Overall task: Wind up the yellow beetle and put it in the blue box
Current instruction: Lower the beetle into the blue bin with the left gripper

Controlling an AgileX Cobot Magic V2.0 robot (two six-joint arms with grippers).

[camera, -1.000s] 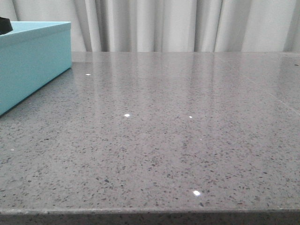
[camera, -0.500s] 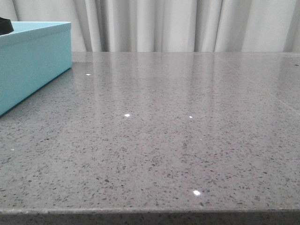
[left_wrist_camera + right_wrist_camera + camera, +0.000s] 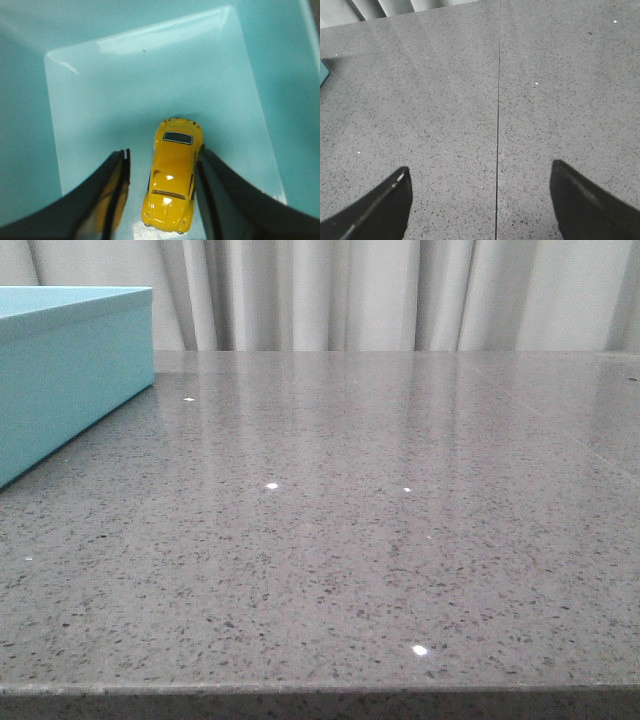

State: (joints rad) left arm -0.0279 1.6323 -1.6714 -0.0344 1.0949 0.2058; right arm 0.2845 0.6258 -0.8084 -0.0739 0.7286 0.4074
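Observation:
The yellow beetle rests on the floor of the blue box, seen from above in the left wrist view. My left gripper is inside the box, open, with the car between its fingers. One finger stands clearly apart from the car; the other is close beside it, and I cannot tell whether it touches. In the front view the blue box stands at the far left and neither gripper shows. My right gripper is open and empty above the table.
The grey speckled table stretches to the white curtain at the back. Its front edge is near the camera. A thin seam runs across the tabletop under my right gripper. A corner of the box shows there.
A dark part that showed above the box's rim at the far left of the front view has gone out of sight. Nothing else has moved.

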